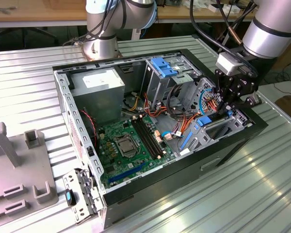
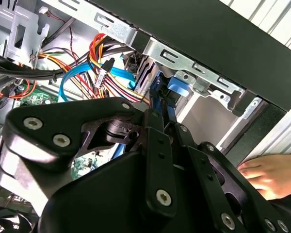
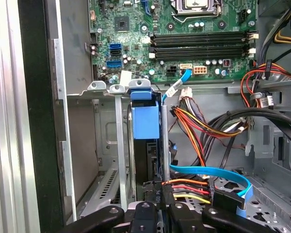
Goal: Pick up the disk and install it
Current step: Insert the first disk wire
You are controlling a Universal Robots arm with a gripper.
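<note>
The disk [image 3: 145, 127], dark metal in a bright blue carrier, stands on edge inside the drive bay at the front corner of the open computer case [image 1: 136, 187]. My gripper [image 3: 155, 209] is shut on the end of the disk that sticks out of the bay. In the second wrist view the black fingers [image 2: 157, 145] pinch the thin blue rail of the disk [image 2: 158, 103], which runs into the metal cage. In the exterior view the gripper [image 1: 227, 108] hangs over the case's right end, just above the blue carrier of the disk [image 1: 202, 124].
Bundled coloured cables [image 3: 203, 126] and a light blue data cable [image 3: 213, 172] lie close beside the bay. The motherboard [image 1: 131, 141], a grey box with a white label [image 1: 99, 87] and a wide blue latch [image 1: 165, 65] fill the case. A person's hand [image 2: 262, 175] rests outside the case.
</note>
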